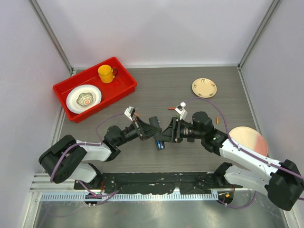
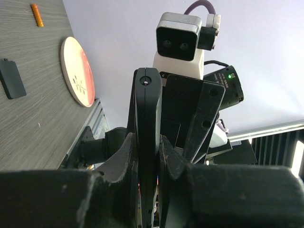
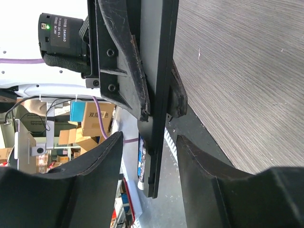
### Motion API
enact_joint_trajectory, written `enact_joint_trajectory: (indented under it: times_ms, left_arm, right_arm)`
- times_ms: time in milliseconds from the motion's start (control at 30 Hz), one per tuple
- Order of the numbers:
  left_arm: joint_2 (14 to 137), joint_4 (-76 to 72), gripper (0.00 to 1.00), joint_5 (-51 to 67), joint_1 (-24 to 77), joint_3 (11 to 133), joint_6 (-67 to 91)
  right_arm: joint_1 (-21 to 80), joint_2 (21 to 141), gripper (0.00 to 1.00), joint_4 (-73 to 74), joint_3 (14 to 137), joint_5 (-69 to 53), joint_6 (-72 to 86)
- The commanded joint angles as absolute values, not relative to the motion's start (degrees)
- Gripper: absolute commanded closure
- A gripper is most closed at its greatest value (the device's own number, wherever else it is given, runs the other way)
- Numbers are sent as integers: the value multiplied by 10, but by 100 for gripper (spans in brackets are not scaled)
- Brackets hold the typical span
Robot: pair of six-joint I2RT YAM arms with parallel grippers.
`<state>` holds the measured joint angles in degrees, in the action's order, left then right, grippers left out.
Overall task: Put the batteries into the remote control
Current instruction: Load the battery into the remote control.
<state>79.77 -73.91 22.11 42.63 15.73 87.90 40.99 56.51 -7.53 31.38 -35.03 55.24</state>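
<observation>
Remote (image 1: 159, 137) is up off the table, mid-frame in the overhead view, caught between two arms that meet nose to nose. The left gripper (image 1: 152, 128) comes in from the left and the right gripper (image 1: 168, 133) from the right, both about equally close to it. A blue battery (image 1: 160, 146) shows at its lower end, and an orange battery (image 1: 217, 120) lies loose on the table to the right, seen just beside the right arm. Over to the left wrist view: the remote (image 2: 146, 118) is edge-on, a thin black bar rising from the lower middle of the frame. The left jaws are clamped on its two flat faces, fingers (image 2: 124, 159) tight against it. Now the right wrist view: the remote (image 3: 159, 71) runs top to bottom down the centre, its long axis running across the right gripper's mouth. Its lower end, with the blue battery (image 3: 141, 164) seemingly seated in it, lies between the right fingers (image 3: 102, 161). Those jaws stand apart, with a gap on either side of the bar, so nothing is gripped there. My read: the left arm is the holder, and if the right jaws closed they would meet the flat faces, not the edges.
</observation>
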Motion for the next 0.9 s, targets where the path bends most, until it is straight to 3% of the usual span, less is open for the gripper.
enact_joint_trajectory:
  times_ms: [0, 167, 300, 533, 600, 767, 867]
  left_arm:
    - [799, -886, 100, 229, 428, 160, 876]
    - [798, -886, 100, 229, 428, 161, 875]
    - [798, -886, 100, 228, 428, 161, 876]
    - [802, -886, 100, 229, 428, 166, 878]
    - [802, -886, 100, 230, 428, 168, 877]
    - [804, -886, 100, 230, 428, 171, 878]
    - [805, -886, 100, 231, 428, 171, 878]
  right_arm:
    - [406, 552, 46, -109, 343, -344, 556]
    - [406, 559, 57, -96, 343, -347, 544]
    - [406, 564, 61, -78, 344, -359, 530]
    - [407, 573, 56, -73, 339, -387, 524]
    - [407, 575, 61, -69, 338, -391, 519]
    - [407, 578, 85, -54, 336, -386, 512]
    - [407, 575, 80, -54, 337, -385, 512]
